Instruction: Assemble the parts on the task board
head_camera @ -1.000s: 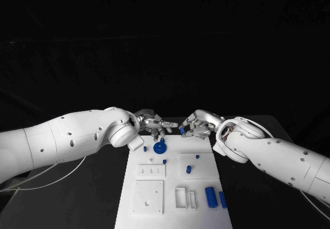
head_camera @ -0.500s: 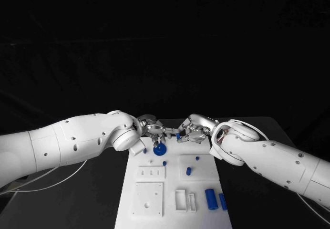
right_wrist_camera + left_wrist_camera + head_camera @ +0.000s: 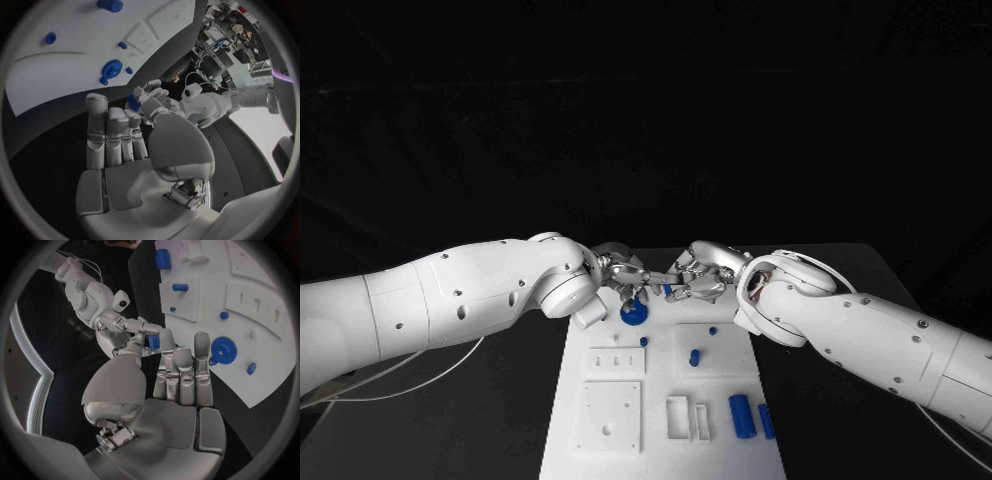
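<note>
The two hands have closed in on each other over the far end of the board (image 3: pixel 661 400); a second ago they hung apart.

Head view: the left hand (image 3: pixel 625 272) and right hand (image 3: pixel 695 276) now meet fingertip to fingertip above the blue gear (image 3: pixel 635 313), with a small blue peg (image 3: pixel 666 290) between them. This looks like a handover, though which hand will keep the peg I cannot tell. Other blue parts lie nearer the robot, well apart from the hands.

Left wrist view: the left hand (image 3: pixel 169 385) has its fingers bent and unevenly spread, tips at the peg (image 3: pixel 154 342), which the right hand (image 3: pixel 125 335) pinches.

Right wrist view: the right hand (image 3: pixel 134 145) closes thumb and fingers on the peg (image 3: pixel 133 103), the left hand (image 3: pixel 153 92) touching it. The board's far edge lies just beneath, so a dropped peg could roll off onto the table.
</note>
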Robot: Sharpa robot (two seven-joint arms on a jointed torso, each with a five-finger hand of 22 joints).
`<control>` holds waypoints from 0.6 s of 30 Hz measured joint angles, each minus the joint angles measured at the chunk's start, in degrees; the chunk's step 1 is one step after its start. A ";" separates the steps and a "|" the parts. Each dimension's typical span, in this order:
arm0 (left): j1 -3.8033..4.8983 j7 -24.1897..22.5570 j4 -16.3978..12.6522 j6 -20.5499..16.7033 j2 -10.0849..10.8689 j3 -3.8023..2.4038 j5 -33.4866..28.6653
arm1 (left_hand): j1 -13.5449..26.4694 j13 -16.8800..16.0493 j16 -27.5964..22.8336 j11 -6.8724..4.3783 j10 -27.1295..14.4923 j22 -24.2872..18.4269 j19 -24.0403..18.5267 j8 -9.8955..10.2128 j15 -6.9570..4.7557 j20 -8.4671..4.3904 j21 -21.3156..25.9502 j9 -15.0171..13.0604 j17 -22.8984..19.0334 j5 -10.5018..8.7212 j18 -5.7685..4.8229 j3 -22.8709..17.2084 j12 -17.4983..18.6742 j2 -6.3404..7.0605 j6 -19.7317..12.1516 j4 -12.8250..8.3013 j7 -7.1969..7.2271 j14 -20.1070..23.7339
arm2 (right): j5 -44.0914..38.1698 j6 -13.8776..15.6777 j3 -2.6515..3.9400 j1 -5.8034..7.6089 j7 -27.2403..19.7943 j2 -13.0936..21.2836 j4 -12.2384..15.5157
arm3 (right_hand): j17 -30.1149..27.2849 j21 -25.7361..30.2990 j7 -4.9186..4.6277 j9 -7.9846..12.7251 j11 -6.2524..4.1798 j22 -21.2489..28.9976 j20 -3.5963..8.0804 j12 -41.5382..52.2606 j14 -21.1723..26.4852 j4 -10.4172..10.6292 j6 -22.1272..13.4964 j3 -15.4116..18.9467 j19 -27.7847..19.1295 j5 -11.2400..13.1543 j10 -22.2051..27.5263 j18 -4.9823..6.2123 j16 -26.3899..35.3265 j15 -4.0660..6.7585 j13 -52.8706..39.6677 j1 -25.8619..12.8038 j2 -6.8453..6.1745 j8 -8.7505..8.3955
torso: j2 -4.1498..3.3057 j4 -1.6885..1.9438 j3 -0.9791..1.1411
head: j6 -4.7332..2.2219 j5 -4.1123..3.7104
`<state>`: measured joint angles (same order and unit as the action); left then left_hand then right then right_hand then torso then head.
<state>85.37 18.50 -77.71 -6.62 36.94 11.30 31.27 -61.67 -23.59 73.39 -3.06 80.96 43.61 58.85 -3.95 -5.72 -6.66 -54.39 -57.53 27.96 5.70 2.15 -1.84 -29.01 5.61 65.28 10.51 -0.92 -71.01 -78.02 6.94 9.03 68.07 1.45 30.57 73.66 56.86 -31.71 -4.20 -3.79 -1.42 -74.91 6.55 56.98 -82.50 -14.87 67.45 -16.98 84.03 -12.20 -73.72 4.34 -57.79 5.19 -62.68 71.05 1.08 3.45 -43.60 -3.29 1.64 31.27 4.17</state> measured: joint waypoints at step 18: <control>-0.05 2.71 0.12 0.03 -0.74 0.00 2.07 | 0.25 0.24 0.23 0.00 0.00 0.69 0.00 0.00 0.00 0.00 0.62 0.69 -0.79 0.00 0.01 1.02 0.00 -1.75 0.00 -1.09 0.00 0.00 | -0.12 -0.82 -0.01 0.01 0.42 -0.47 0.29 | 0.08 0.00 0.01 -0.01 0.00 0.00 0.00 0.00 0.00 0.16 -0.30 0.30 0.00 0.01 0.00 0.00 0.00 -0.01 -0.05 0.09 0.05 -0.19 | -0.09 -0.05 0.00 | 0.20 -0.32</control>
<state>85.32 21.21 -77.59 -6.59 36.20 11.30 33.34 -61.43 -23.34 73.63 -3.06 80.97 44.30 58.86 -3.95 -5.72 -6.66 -53.77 -56.84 27.16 5.70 2.16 -0.82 -29.01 3.85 65.28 9.43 -0.92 -71.01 -78.14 6.12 9.03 68.08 1.87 30.10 73.95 56.94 -31.71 -4.19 -3.80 -1.42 -74.91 6.55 56.98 -82.50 -14.71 67.16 -16.68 84.03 -12.20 -73.71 4.34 -57.78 5.19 -62.72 71.14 1.13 3.25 -43.69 -3.35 1.64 31.47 3.86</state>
